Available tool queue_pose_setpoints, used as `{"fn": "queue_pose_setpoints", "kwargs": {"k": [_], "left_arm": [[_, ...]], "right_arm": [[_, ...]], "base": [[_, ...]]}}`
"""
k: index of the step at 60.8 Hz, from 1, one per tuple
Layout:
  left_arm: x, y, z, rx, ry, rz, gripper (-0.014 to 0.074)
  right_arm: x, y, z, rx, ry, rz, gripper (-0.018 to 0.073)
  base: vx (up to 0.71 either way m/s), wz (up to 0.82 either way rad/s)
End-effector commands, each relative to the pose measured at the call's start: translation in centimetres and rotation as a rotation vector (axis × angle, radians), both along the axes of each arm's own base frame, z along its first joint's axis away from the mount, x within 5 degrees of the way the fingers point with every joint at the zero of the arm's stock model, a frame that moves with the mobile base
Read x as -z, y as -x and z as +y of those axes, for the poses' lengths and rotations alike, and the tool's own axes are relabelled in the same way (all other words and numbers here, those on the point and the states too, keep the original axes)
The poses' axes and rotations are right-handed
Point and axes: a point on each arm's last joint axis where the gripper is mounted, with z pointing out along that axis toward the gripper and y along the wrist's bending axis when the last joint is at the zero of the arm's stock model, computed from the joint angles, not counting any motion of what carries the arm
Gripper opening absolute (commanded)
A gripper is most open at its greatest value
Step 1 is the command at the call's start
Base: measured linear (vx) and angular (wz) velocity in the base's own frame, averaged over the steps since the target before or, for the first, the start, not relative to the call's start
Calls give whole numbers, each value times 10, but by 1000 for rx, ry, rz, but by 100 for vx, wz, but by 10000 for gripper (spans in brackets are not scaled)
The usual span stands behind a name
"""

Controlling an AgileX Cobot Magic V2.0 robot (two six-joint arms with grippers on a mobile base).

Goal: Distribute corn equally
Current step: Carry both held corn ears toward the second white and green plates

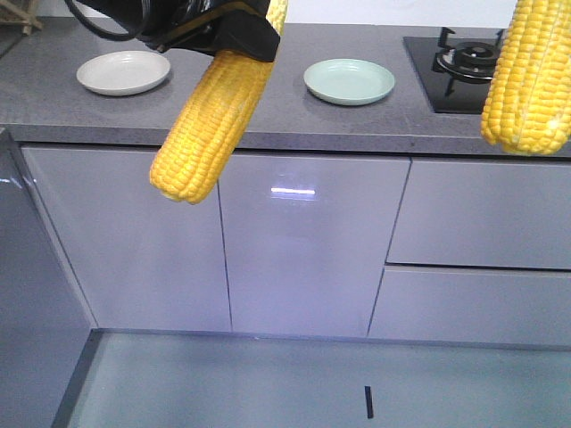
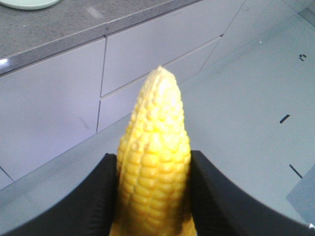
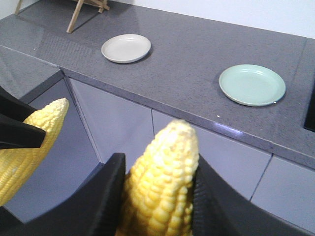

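The left gripper (image 2: 153, 196) is pinching the left cob (image 2: 155, 157). Its two black fingers (image 2: 74, 206) press against opposite sides of the yellow kernels, and the tapered tip sticks out past them. In the front-facing view this cob hangs slanted in the air in front of the edge of the grey countertop (image 1: 294, 111), its tip pointing down and to the left across the glossy pale cabinet doors (image 1: 303, 259). On the countertop behind it sits a white plate (image 1: 123, 71). A pale green plate (image 1: 349, 80) sits well apart to its right, and a black gas hob (image 1: 473, 58) is set into the surface further right. The legs of a wooden stand (image 3: 86, 10) show at the far back of the counter in the right wrist view. At the right edge of the front-facing view the right cob (image 1: 526, 80) hangs tip down, also in front of the counter's edge and apart from both plates. The right gripper (image 3: 160, 206) is pinching it, with a black finger (image 3: 98, 196) tight against each flank and the tip reaching out toward the countertop between the two plates. Below the cabinets lies a grey floor (image 1: 268, 383).
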Motion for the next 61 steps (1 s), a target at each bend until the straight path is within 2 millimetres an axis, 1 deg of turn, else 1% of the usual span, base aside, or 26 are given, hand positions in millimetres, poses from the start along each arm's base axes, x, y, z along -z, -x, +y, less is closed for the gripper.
{"fn": "queue_pose_setpoints", "kwargs": {"k": [1, 26, 61], "left_arm": [[-25, 14, 6, -4, 86, -88, -7], [-25, 14, 6, -4, 86, -88, -7], [-25, 14, 6, -4, 86, -88, -7]], "right_arm": [[-10, 13, -1, -6, -9, -48, -4], [-10, 13, -1, -7, -9, -48, -4], [-10, 13, -1, -6, -9, -48, -4]], "base": [[-6, -23], [-3, -12], [4, 10]]}}
